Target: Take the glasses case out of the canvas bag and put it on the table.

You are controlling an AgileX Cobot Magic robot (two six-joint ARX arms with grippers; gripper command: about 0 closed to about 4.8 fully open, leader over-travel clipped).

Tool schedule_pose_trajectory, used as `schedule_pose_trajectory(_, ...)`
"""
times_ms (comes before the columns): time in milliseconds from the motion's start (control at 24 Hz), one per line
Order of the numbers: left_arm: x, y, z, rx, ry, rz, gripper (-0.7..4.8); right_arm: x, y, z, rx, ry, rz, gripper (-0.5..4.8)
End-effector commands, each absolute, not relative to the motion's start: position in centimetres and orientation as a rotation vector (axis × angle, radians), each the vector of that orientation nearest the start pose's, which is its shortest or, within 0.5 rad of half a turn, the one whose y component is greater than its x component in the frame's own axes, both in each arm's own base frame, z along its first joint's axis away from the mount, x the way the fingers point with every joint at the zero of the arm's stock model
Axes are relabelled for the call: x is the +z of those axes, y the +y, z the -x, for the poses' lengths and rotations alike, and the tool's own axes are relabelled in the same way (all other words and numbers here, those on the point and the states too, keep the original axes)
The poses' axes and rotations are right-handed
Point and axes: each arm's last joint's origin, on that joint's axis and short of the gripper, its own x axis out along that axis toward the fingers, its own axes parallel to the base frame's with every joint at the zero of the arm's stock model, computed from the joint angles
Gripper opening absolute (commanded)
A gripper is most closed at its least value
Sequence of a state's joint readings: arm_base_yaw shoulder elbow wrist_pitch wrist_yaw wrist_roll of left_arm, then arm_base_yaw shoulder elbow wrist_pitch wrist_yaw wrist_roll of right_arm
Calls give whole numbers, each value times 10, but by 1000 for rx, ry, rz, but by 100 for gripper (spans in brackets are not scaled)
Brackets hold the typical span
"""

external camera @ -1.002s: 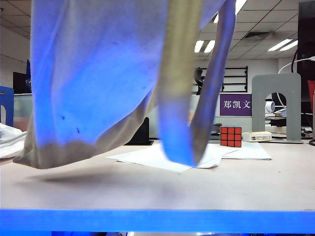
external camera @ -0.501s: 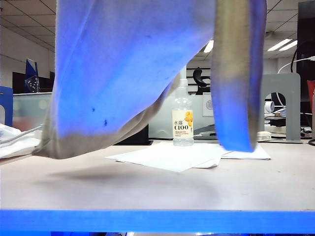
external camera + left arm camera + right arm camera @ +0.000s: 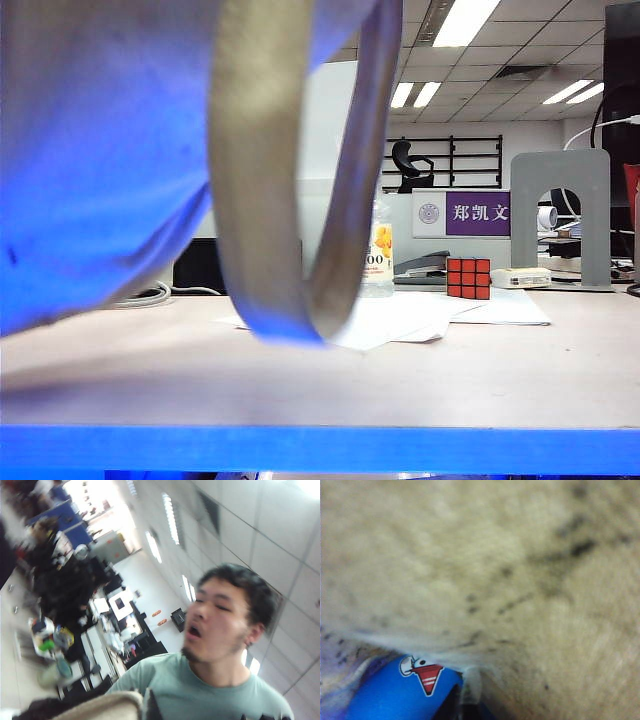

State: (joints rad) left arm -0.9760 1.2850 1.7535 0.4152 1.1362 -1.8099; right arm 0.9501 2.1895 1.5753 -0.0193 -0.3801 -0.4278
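The canvas bag (image 3: pixel 100 160) hangs above the table (image 3: pixel 400 385), close to the exterior camera and filling the left of that view. One strap loop (image 3: pixel 280 300) dangles to just over the table top. Neither gripper shows there. In the left wrist view the camera faces the ceiling; my left gripper (image 3: pixel 150 712) is shut on a beige fold of the canvas bag (image 3: pixel 100 707). My right gripper (image 3: pixel 462 710) is inside the bag and shut, with canvas (image 3: pixel 495 580) all around it. The blue glasses case (image 3: pixel 395 695), with a white and red mark, lies right beside its dark fingers.
On the table behind the bag are white paper sheets (image 3: pixel 420 315), a clear drink bottle (image 3: pixel 378 262), a red Rubik's cube (image 3: pixel 469 277) and a grey metal stand (image 3: pixel 560 215). A person in a green shirt (image 3: pixel 210 695) stands close by the left arm.
The bag has swung left and nearer the exterior camera. Its strap loop moved from the right to the middle, so the Rubik's cube shows again.
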Motion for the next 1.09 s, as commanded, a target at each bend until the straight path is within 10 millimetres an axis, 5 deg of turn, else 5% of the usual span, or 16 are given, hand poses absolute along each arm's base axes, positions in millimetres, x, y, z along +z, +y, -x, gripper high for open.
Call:
schedule_pose_trajectory(42,601,-147,-64,-2346,630,787,-5,192,368,-277,1271,660,496,-8)
schedule_pose_trajectory(250,586,-151,-86,-2189,616,642,-5,267,317,-274,1291,694,396,-8)
schedule_pose_trajectory(292,563,-159,-93,-2055,722,601,-5,288,308,-268,1304,654,366,-8)
schedule_pose_trajectory(417,511,-166,-99,-1834,971,458,-5,310,299,-260,1300,610,336,-9)
schedule_pose_trajectory(543,542,-171,-94,-1946,814,573,-5,292,304,-263,1332,606,465,-8)
schedule_pose_trajectory(710,593,-159,-70,-2181,595,890,-5,236,321,-285,1314,634,612,-8)
schedule_pose_trajectory(793,592,-159,-69,-2163,667,913,-5,225,328,-293,1321,582,615,-8)
schedule_pose_trajectory(835,592,-162,-65,-2186,703,904,-5,219,334,-293,1389,567,579,81)
schedule_pose_trajectory(877,592,-162,-63,-2195,706,900,-5,213,339,-288,1407,584,586,339)
schedule_pose_trajectory(918,593,-159,-62,-2198,700,900,-5,208,340,-286,1400,621,599,479)
schedule_pose_trajectory(1085,593,-154,-58,-2220,715,863,-5,183,340,-282,1269,811,429,479)
